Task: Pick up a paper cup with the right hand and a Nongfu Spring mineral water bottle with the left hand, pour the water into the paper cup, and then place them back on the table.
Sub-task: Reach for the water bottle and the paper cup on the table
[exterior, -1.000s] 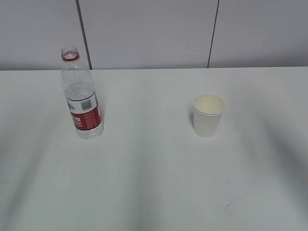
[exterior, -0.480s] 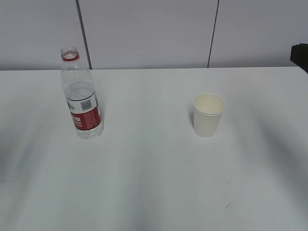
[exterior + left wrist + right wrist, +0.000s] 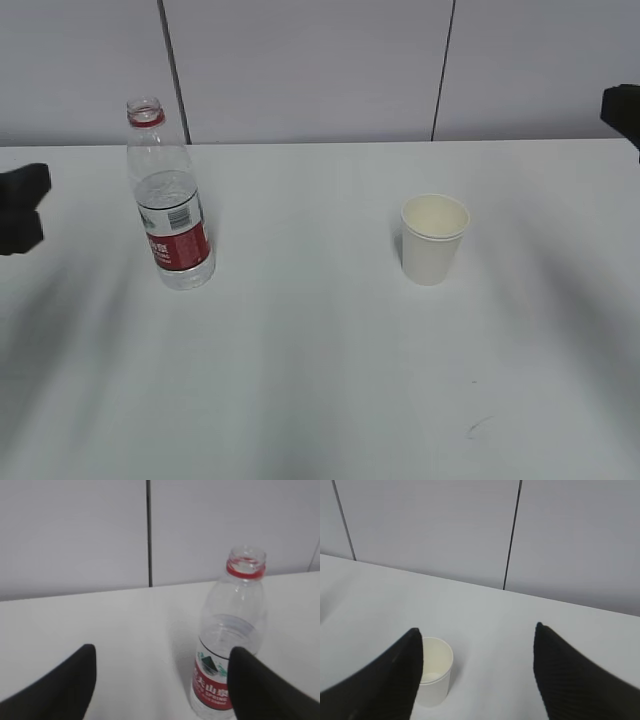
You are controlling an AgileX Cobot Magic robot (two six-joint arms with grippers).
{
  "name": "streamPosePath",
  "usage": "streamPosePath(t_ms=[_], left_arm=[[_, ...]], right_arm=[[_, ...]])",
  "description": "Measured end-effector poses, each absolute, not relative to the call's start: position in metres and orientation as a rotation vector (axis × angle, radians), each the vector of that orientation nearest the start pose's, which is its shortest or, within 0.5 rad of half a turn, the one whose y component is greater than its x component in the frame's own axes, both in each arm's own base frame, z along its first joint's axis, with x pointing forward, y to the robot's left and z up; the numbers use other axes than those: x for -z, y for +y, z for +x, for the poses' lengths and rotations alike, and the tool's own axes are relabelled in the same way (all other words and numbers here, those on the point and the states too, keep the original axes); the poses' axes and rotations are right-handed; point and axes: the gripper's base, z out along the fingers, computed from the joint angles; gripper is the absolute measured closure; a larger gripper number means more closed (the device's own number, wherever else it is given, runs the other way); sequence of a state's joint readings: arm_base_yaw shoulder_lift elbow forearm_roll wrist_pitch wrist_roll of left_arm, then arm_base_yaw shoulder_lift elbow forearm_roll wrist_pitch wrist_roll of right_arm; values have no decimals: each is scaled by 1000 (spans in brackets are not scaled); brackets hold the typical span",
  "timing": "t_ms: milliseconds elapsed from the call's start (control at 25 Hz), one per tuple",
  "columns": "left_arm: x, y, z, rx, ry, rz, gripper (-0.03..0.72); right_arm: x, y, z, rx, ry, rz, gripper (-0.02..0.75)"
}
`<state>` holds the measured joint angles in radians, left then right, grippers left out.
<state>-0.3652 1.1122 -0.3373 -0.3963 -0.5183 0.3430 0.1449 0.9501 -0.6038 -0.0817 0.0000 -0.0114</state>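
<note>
The clear water bottle (image 3: 170,200) with red neck ring and red-and-white label stands upright and uncapped on the left of the white table (image 3: 320,350). The white paper cup (image 3: 433,239) stands upright right of centre. My left gripper (image 3: 20,208) shows at the left edge, left of the bottle. In the left wrist view the left gripper (image 3: 162,662) is open and empty, with the bottle (image 3: 231,640) partly behind its right finger. My right gripper (image 3: 622,108) shows at the right edge, far from the cup. In the right wrist view the right gripper (image 3: 477,647) is open and empty, with the cup (image 3: 435,671) beside its left finger.
A grey panelled wall (image 3: 300,70) with dark vertical seams stands behind the table's far edge. A small dark scuff mark (image 3: 478,426) lies on the table near the front right.
My left gripper has come into the exterior view at the left edge. My right gripper came in at the right edge half a second ago. The bottle and the cup have not moved.
</note>
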Motion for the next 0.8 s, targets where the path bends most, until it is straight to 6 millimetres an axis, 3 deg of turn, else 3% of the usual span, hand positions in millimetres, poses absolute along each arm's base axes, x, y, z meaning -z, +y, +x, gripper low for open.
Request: streamPosePath(t_ms=[280,440,800], left_arm=[[-209,-74,213,180,1762,276,190],[-189,-79,213,218,1750,332,197],[-156,-89,218,268,1676,421,197]], right_arm=[[-309,29,201,-36,1817,-217,220],[-309,30,202,-38,1807,-217,220],[-276,35,224,-66,1739,-220,220]])
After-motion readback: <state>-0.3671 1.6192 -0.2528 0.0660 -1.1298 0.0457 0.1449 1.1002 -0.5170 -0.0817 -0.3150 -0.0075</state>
